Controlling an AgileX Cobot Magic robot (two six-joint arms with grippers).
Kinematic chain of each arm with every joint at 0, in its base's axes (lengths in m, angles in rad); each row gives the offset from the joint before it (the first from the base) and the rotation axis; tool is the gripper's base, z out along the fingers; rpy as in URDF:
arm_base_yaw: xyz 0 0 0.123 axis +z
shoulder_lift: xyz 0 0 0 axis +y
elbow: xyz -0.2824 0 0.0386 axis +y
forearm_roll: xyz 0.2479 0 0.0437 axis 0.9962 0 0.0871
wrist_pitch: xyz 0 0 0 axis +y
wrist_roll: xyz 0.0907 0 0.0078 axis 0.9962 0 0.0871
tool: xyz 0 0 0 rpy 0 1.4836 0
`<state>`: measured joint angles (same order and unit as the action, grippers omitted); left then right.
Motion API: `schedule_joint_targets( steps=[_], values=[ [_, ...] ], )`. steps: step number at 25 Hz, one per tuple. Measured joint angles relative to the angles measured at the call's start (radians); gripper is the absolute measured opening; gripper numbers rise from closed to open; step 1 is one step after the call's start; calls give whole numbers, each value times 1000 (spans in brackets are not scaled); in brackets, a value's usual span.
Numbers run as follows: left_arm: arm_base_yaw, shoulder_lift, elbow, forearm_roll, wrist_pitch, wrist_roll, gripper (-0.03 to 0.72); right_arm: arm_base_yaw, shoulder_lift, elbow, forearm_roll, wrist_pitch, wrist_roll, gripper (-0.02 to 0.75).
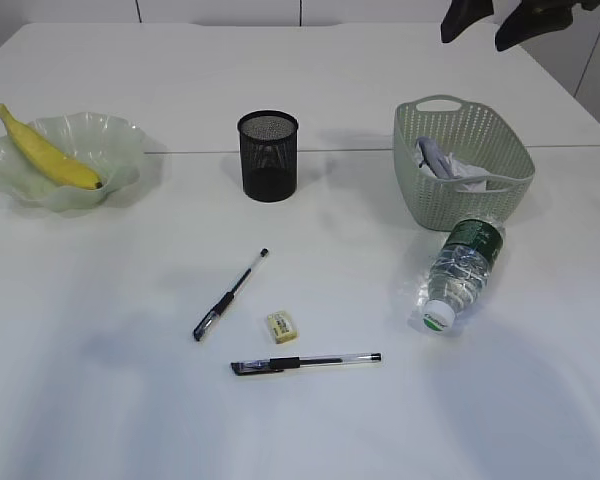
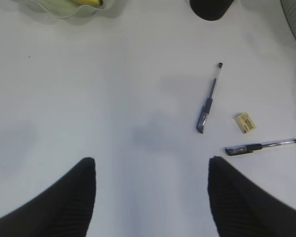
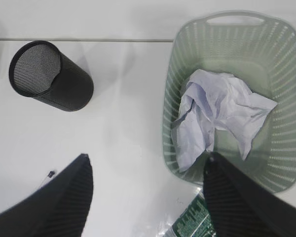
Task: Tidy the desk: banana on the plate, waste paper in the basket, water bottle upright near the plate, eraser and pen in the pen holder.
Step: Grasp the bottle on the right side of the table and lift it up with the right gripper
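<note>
clear water bottle [image 1: 462, 272] lying, green label

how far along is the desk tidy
Done: banana on the plate, paper in the basket. In hand: nothing; both pincers are open. Left: bottle lies on its side, two pens and eraser lie outside the holder.
</note>
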<state>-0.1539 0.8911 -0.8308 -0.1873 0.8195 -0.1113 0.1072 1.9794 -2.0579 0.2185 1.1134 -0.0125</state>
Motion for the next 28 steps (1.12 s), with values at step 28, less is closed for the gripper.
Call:
schedule_joint_targets(
  steps=[28],
  values=[
    [0, 0, 0, -34, 20, 0, 507, 102, -632, 972, -23, -149, 13, 518]
  ],
)
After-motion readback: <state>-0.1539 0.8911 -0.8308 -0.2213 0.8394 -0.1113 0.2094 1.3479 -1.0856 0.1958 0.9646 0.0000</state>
